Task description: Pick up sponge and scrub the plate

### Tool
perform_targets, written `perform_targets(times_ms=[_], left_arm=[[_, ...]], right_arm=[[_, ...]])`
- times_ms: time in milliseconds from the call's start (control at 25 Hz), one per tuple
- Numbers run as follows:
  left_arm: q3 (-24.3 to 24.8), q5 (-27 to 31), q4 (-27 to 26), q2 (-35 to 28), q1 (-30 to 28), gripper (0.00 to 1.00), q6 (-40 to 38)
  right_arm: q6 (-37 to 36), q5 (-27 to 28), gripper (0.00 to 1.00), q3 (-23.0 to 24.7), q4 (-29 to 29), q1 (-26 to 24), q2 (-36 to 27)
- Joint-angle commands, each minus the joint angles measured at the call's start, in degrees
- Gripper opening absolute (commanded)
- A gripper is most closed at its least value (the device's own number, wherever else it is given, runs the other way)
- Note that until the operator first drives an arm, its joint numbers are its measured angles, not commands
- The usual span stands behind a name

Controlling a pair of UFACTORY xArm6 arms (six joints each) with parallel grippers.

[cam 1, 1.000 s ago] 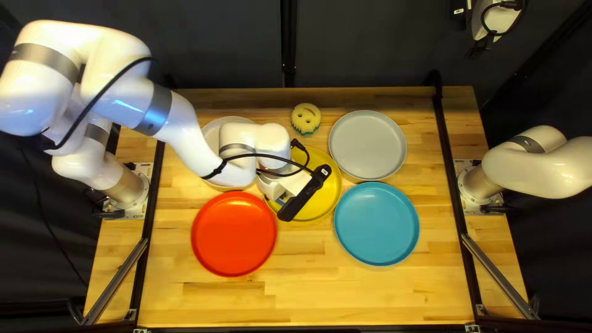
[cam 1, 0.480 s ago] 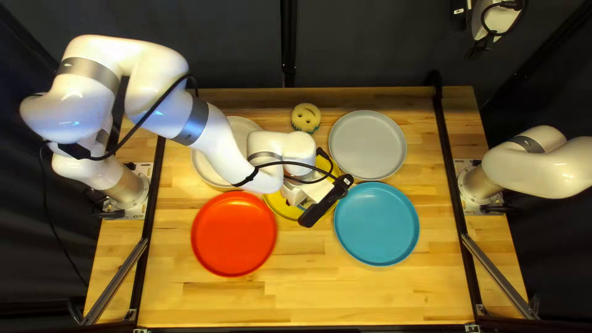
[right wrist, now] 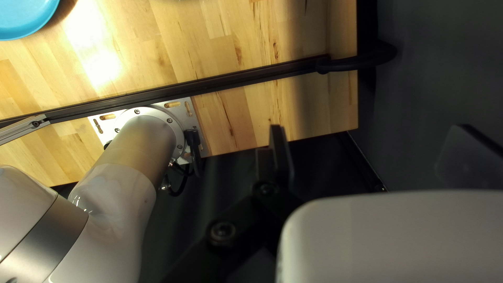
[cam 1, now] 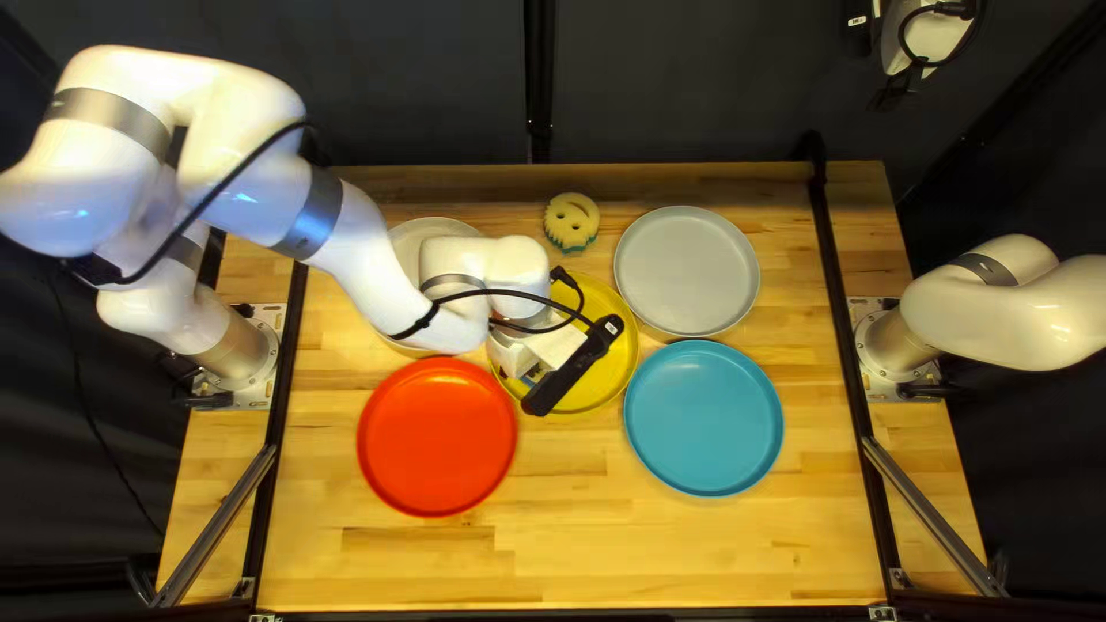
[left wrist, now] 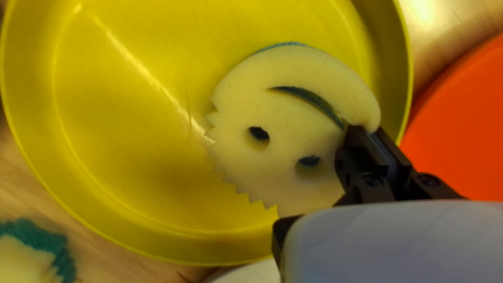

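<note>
In the top left view my left gripper (cam 1: pixel 515 353) is over the yellow plate (cam 1: pixel 611 366), its fingertips hidden beneath the wrist. The left wrist view shows my left gripper (left wrist: pixel 369 131) pinching the edge of a round cream smiley sponge (left wrist: pixel 283 112), beside its mouth slot. That sponge lies over the yellow plate (left wrist: pixel 131 157), toward the side near the red plate; whether it presses on the plate I cannot tell. My right gripper (cam 1: pixel 925 37) is up beyond the table's far right corner. In the right wrist view the right gripper (right wrist: pixel 367 154) holds nothing, its fingers wide apart.
A second smiley sponge (cam 1: pixel 572 221) lies near the far edge. Around the yellow plate are a red plate (cam 1: pixel 438 438), a blue plate (cam 1: pixel 704 418), a grey plate (cam 1: pixel 687 271) and a pale plate (cam 1: pixel 403 244) partly under my left arm.
My left gripper first moved right and slightly nearer the blue plate, then came back left, close to where it was a second ago. The right arm and the plates stayed still.
</note>
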Motion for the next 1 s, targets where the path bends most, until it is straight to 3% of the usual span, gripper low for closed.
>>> perform_targets(times_ms=[40,280,640,800,1000], left_arm=[[-1.5,-0.3,-0.3,2.0,0.1,0.00,0.5],[-5.1,0.1,-0.5,5.0,0.8,0.00,1.8],[-16.1,2.0,0.0,13.4,2.7,0.00,4.8],[-16.4,1.8,-0.3,14.2,3.2,0.00,6.0],[-11.6,1.6,-0.6,10.4,3.7,0.00,6.0]], right_arm=[[0.0,0.0,1.00,0.0,0.0,0.0,0.0],[0.0,0.0,1.00,0.0,0.0,0.0,0.0],[0.0,0.0,1.00,0.0,0.0,0.0,0.0],[0.0,0.0,1.00,0.0,0.0,0.0,0.0],[0.0,0.0,1.00,0.0,0.0,0.0,0.0]])
